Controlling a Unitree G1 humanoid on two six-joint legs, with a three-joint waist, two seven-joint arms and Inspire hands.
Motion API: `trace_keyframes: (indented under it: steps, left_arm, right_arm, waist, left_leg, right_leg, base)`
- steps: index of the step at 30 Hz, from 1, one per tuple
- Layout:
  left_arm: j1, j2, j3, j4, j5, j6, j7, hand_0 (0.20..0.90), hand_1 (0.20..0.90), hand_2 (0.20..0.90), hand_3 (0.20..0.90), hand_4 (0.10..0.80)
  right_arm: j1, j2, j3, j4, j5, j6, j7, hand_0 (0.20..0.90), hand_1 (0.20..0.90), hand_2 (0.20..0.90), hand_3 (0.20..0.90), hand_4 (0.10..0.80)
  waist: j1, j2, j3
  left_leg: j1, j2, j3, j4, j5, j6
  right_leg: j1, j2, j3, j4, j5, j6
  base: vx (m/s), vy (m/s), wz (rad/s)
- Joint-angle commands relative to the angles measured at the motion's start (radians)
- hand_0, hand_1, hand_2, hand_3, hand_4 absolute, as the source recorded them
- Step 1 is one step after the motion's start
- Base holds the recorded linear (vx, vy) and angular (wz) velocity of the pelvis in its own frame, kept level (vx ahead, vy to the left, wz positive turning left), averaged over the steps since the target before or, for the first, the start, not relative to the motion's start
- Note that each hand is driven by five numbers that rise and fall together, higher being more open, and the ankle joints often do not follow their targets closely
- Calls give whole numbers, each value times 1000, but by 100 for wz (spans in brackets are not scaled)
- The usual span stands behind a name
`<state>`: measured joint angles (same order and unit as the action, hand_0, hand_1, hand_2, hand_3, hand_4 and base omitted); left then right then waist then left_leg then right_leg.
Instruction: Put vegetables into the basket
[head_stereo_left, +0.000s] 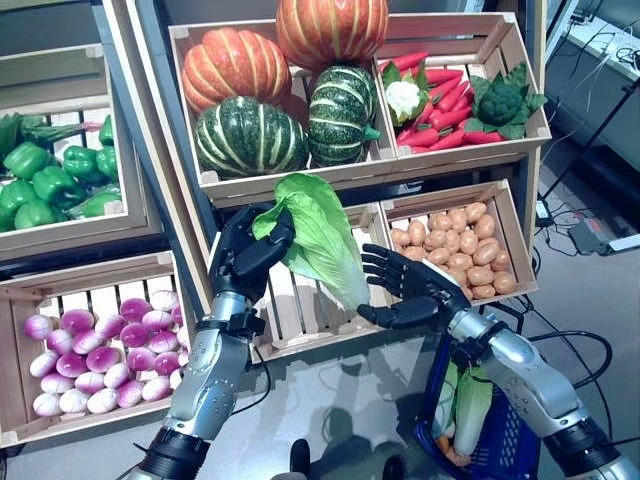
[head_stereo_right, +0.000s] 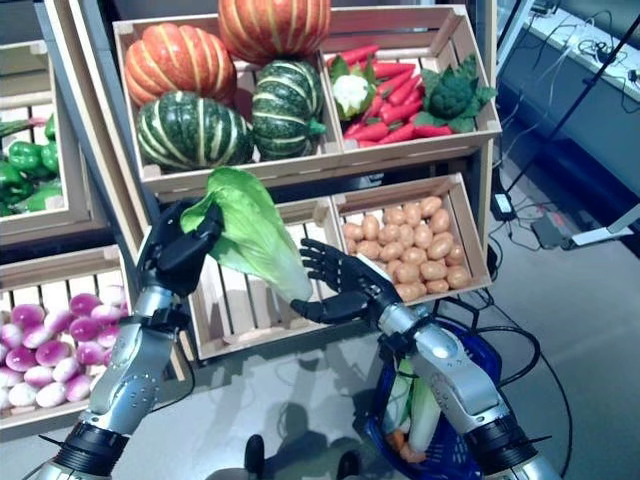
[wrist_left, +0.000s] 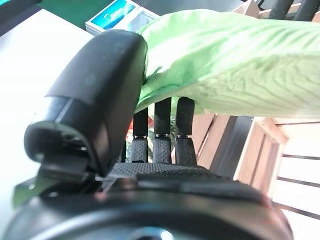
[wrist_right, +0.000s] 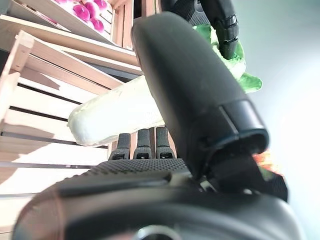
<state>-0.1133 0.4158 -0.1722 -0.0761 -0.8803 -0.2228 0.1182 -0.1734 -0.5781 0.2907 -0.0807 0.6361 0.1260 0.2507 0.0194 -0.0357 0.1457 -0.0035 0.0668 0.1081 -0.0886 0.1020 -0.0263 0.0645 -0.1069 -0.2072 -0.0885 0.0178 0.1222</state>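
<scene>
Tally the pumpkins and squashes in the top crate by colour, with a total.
Orange pumpkins: 2
Green striped squashes: 2
Total: 4

Lettuce (head_stereo_left: 318, 235) between hands, over empty crate (head_stereo_left: 300, 300). Potatoes (head_stereo_left: 455, 250) right of it, onions (head_stereo_left: 95, 355) left, pumpkins (head_stereo_left: 265, 100) behind. Basket (head_stereo_left: 505, 435) below right arm, holding vegetables.
</scene>
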Motion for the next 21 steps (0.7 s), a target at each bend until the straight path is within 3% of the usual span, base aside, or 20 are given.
trace_keyframes:
  steps: [1, 12, 21]
  left_arm:
    - [-78, -20, -10, -30, -16, -66, -57, 300, 300, 300, 300, 400]
    - [-82, -33, -14, -44, 5, -53, -2, 300, 300, 300, 300, 400]
    - [-94, -33, -13, -54, -7, -41, 10, 300, 300, 300, 300, 400]
  right_arm:
    - [-114, 51, 49, -16, 22, -93, -51, 900, 900, 900, 900, 800]
    - [-116, 131, 52, 5, -88, -63, -336, 900, 900, 900, 900, 800]
    - [-138, 142, 103, -9, -61, 27, -276, 900, 900, 900, 900, 800]
  waist:
    - [10, -23, -124]
    - [7, -12, -127]
    - [10, -11, -124]
  left_leg:
    - [50, 23, 27, 1, -111, -33]
    - [56, 22, 24, 1, -114, -32]
    - [56, 21, 24, 1, -115, -33]
  right_leg:
    - [3, -67, -5, 1, 28, 28]
    - [5, -72, 10, 1, 27, 30]
    - [5, -78, 10, 1, 27, 30]
  base:
    - [0, 0, 0]
    - [6, 1, 0]
    - [0, 0, 0]
